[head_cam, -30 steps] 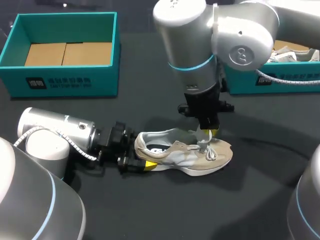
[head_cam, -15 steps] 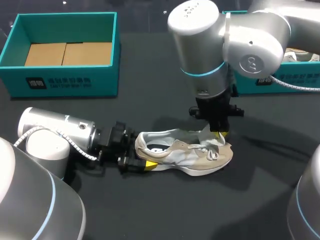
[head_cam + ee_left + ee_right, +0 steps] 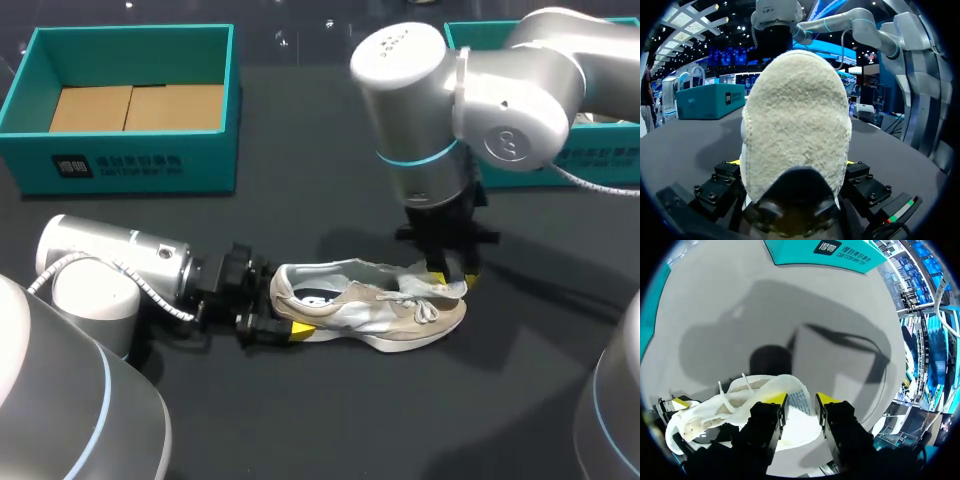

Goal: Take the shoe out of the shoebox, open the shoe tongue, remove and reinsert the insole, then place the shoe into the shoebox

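shoe (image 3: 370,305): out of both boxes, upright on its sole on the dark table (image 3: 330,430), about mid-table. Heel points to my left arm's side, toe to my right arm's. Beige and white upper, white sole.
left gripper (image 3: 794,166): low and level at the heel, one finger on each side of it. The fleecy heel fills the left wrist view. It looks clamped on the shoe from both sides, though the far finger is hidden behind the heel in the head view.
right gripper (image 3: 801,401): points straight down over the forefoot, just above the toe end. Fingers stand apart and grip nothing (two separate yellow tips in both views).
tongue (image 3: 796,390): folded forward toward the toe with its printed label facing up. It lies under the gap between the right fingers, its edge close against one of them.
laces (image 3: 425,310): loose, lying over the forefoot just beside the tongue.
left shoebox (image 3: 120,160): teal, at the far left of the table, well apart from the shoe, cardboard floor showing.
right shoebox (image 3: 600,160): teal, at the far right, partly hidden behind the right arm, also well apart from the shoe.
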